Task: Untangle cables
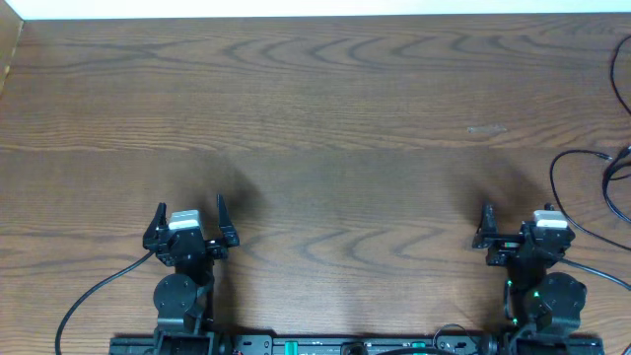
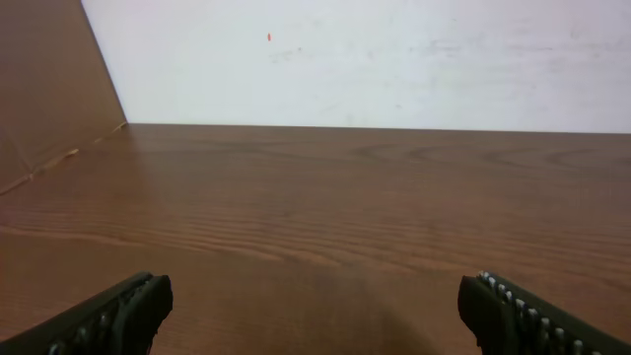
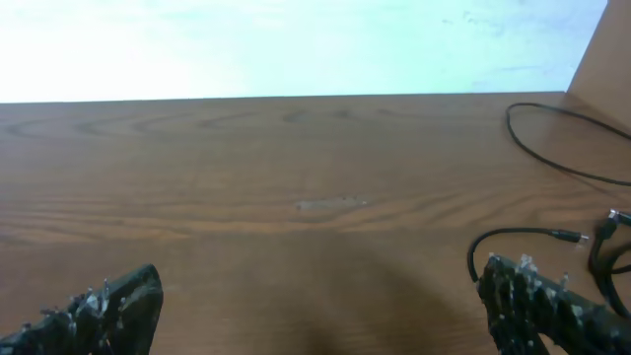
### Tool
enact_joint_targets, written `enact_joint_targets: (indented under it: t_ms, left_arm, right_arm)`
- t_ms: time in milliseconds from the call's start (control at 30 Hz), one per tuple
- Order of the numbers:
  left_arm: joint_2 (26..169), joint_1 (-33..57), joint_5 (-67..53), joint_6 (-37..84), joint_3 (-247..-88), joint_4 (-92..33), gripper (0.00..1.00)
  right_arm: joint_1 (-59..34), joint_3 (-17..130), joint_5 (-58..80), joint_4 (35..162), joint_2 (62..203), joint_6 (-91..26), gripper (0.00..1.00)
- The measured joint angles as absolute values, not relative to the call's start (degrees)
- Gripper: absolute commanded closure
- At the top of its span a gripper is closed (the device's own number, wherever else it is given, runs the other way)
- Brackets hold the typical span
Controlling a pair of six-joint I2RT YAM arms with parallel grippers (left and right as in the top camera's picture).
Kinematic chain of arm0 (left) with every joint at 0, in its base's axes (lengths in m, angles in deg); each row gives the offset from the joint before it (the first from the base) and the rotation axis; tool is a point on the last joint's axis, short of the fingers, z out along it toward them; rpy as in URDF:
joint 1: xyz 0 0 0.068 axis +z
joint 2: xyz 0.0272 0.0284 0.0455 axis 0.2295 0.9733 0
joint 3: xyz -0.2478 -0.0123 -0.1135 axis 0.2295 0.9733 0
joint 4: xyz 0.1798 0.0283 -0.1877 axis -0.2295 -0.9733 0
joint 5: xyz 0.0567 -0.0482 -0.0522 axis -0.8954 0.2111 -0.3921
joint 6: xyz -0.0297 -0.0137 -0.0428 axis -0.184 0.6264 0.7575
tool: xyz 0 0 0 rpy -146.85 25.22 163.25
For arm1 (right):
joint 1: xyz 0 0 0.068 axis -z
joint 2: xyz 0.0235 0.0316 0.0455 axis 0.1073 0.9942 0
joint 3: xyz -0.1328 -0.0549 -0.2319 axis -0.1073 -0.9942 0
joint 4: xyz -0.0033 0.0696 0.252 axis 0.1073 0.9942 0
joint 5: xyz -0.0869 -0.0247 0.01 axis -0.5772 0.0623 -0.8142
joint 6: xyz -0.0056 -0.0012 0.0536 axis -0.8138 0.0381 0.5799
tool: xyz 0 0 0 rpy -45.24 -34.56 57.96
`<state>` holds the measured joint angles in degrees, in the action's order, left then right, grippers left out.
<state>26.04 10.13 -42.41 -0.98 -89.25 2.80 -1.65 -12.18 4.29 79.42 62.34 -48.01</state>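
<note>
Thin black cables (image 1: 582, 202) lie in loose loops at the table's far right edge, partly cut off by the frame. In the right wrist view a black cable arc (image 3: 552, 158) lies at the back right, and a small plug end (image 3: 567, 237) with more loops sits just ahead of the right finger. No white or grey cable shows. My left gripper (image 1: 190, 211) is open and empty at the front left, far from the cables; it also shows in the left wrist view (image 2: 315, 311). My right gripper (image 1: 527, 223) is open and empty at the front right, just left of the cables (image 3: 315, 311).
A brown board (image 2: 44, 99) stands along the table's left side and another at the right (image 3: 606, 49). A white wall (image 2: 375, 59) runs along the back. A thicker black arm wire (image 1: 94, 294) curves by the left base. A pale scuff (image 1: 486, 128) marks the wood.
</note>
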Motion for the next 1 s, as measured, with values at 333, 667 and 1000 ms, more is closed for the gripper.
enact_joint_targets:
  t_ms: [333,667,1000]
  left_arm:
    - [26.04,10.13,-42.41,-0.98,-89.25,2.82,0.02]
    - [26.04,10.13,-42.41,-0.98,-89.25,2.82,0.02]
    - [26.04,10.13,-42.41,-0.98,-89.25,2.82,0.02]
  right_arm:
    - [-1.65,-15.63,4.29,70.52,62.14,-49.28,0.01]
    - [-1.65,-16.60,4.05,70.11,62.14,-50.61,0.01]
    - [-1.65,-16.62,3.85,70.11,62.14,-55.05,0.01]
